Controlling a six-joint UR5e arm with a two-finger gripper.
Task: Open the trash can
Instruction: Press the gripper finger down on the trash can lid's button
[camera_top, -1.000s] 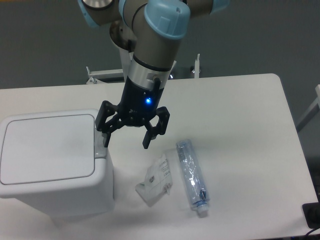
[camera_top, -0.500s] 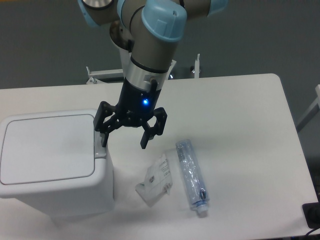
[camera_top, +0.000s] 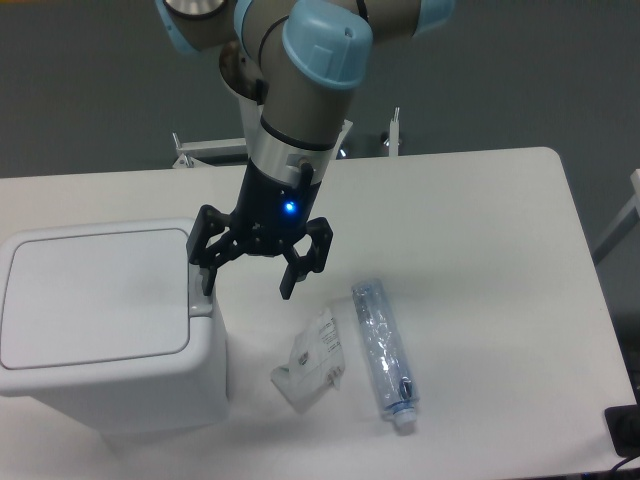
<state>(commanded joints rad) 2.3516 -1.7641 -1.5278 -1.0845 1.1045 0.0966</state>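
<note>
Trash can (camera_top: 105, 330) lid down, fingers (camera_top: 208, 275) spread, one over its right edge latch

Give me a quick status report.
Gripper open, over trash can's right edge. Lid closed. Bottle and wrapper alongside, not blocking.

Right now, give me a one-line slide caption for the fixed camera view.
Open gripper poised at the closed white trash can's right edge, with a plastic bottle and crumpled packet lying on the table.
</note>
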